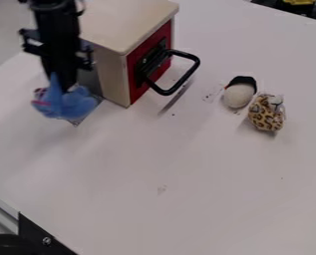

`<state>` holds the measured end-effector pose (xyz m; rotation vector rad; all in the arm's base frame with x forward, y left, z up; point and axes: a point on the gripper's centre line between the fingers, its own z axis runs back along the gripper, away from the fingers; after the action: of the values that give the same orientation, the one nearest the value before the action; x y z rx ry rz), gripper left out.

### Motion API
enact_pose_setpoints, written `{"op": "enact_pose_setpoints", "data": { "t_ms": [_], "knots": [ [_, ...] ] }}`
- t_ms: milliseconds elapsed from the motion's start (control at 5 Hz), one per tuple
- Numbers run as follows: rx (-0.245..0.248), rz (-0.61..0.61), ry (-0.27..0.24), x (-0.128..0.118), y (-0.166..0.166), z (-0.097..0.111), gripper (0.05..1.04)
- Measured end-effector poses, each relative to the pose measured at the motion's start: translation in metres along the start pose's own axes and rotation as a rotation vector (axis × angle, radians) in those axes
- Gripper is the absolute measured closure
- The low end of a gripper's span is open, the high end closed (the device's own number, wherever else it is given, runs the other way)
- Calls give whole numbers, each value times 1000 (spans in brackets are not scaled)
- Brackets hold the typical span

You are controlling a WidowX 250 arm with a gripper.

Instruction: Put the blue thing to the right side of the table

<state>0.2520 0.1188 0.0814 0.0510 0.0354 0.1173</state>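
Observation:
The black gripper (64, 85) hangs down at the upper left, in front of the cream box's left side. It is shut on the blue thing (68, 105), a soft, crumpled piece like cloth with a small pink and red patch at its left. Part of the blue material stands up in a peak against the gripper's left side and the rest bunches out below it. Whether its underside touches the table (187, 169) cannot be told.
Just right of the gripper stands a cream box (111, 74) with a red front and a black handle (189, 74) sticking out. Farther right lie a whitish round thing with a black top (238, 94) and a leopard-spotted bundle (266, 113). The table's edge crosses the lower left.

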Motion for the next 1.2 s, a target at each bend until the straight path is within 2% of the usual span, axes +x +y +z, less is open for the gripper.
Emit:
{"op": "enact_pose_setpoints", "data": {
  "t_ms": [200,400,600,800,1000,1200],
  "knots": [
    [-14,-121,-49,21,-54,13,986],
    [2,-257,-35,30,-102,7,986],
    [18,-351,-30,28,-127,1,986],
    [19,-386,25,4,-130,-18,964],
    [33,-408,34,-10,-131,-21,769],
    [32,-410,20,-25,-132,-16,435]
  ]
}}
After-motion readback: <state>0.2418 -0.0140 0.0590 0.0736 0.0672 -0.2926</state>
